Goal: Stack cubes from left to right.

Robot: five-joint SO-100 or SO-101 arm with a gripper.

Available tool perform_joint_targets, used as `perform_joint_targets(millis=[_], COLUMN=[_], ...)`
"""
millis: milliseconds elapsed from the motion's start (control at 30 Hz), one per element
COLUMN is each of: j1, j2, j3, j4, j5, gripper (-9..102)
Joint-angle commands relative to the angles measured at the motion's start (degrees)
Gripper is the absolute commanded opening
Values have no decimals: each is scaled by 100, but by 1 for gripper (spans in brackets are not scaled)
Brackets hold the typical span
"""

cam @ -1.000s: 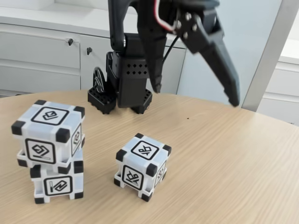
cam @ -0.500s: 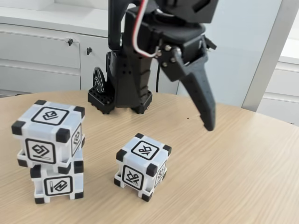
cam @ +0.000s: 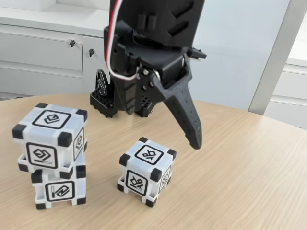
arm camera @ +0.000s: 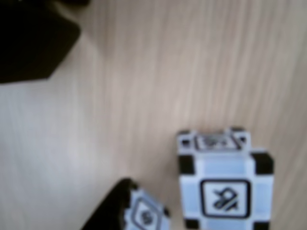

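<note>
Cubes: in the fixed view the gripper [cam: 184, 136] has dropped from high right toward the lone cube [cam: 146, 171], beside the stacked pair [cam: 50, 155], jaw state unclear; the wrist view shows that lone cube [arm camera: 224, 187] close below, so pickup seems next.

Matte black printed arm [cam: 153, 43] with slotted housings, silver screws, red-and-white cable [cam: 111, 43], and 2 long tapered end effector fingers [cam: 188, 120].
</note>
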Motion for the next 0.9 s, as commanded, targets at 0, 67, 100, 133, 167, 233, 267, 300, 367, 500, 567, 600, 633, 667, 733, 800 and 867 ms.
perform_joint_targets(millis=[0,67,100,133,167,233,267,300,367,500,567,600,633,667,733,800,867], j1=[9,9,9,9,9,9,18,53,149,193,193,193,193,193,193,193,193], j2=[-18,-18,-18,-18,-18,-18,-18,-18,-18,-18,-18,-18,-18,-18,-26,-26,-26], j3=[-35,-35,-35,-35,-35,-35,-35,-26,62,536,729,791,853,896,967,1011,1011], j4=[-26,-26,-26,-35,-44,-246,-431,-615,-896,-1116,-1257,-1336,-1415,-1485,-1600,-1670,-1696], j5=[-97,-53,-53,0,26,211,325,431,501,325,308,281,264,246,211,158,132], gripper=[44,44,45,45,45,45,46,46,46,47,47,47,47,47,47,47,45])
